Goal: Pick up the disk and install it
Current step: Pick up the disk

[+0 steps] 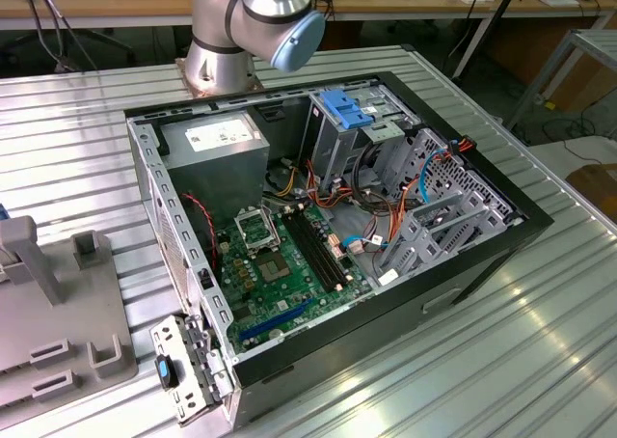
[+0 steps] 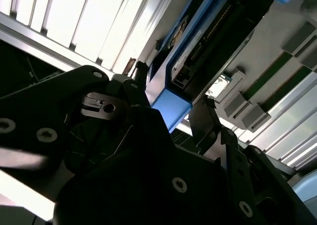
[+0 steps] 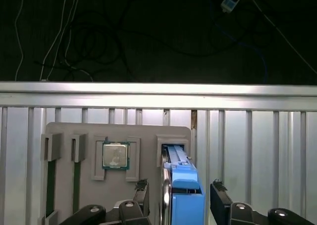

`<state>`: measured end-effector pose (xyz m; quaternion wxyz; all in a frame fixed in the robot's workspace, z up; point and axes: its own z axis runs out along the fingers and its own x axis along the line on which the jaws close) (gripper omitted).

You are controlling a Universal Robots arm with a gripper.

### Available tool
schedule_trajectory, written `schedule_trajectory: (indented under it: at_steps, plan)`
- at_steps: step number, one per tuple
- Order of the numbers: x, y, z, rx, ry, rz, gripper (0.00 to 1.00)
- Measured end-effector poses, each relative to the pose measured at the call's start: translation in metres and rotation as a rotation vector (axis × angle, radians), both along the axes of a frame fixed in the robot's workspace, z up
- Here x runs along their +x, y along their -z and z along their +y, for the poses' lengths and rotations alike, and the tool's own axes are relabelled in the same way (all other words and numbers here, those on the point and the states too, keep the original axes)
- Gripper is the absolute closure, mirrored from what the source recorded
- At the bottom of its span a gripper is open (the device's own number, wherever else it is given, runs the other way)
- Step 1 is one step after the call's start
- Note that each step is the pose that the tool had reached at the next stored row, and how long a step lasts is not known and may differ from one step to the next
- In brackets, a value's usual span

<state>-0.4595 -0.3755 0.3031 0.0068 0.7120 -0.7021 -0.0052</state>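
The disk (image 3: pixel 184 185) stands on edge in a slot at the rim of the grey tray (image 3: pixel 74 131), near a chip (image 3: pixel 115 155). The gripper (image 3: pixel 179 194) straddles it, fingers (image 3: pixel 220 201) spread, a narrow gap on each side, holding nothing. Ribbed metal surface (image 3: pixel 257 150) lies open alongside.

The arm (image 1: pixel 253 13) was built of silver-grey cylindrical joints, one closed by a pale blue cap (image 1: pixel 294 35). The tool (image 3: pixel 179 188) was cased in black, fastened by silver screws (image 2: pixel 179 184), and ended in two black fingers (image 3: pixel 220 200).
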Motion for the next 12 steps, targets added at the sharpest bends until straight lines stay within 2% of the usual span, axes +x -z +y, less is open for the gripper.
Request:
schedule_trajectory:
  at_steps: [7, 8, 9, 10, 11, 12]
  plan:
    - [0.0, 0.0016, 0.0017, -0.0001, 0.0, 0.0001, 0.42]
    - [-0.0032, 0.0017, -0.0007, 0.0002, 0.0, -0.0045, 0.49]
    - [-0.0026, 0.0017, -0.0008, 0.0001, 0.001, -0.0045, 0.49]
    - [0.0008, 0.0018, -0.0008, 0.0001, 0.026, -0.0046, 0.49]
    - [0.001, 0.0017, -0.0008, 0.0001, 0.026, -0.0045, 0.63]
    - [0.0011, 0.0017, -0.0008, 0.0001, 0.026, -0.0046, 0.63]
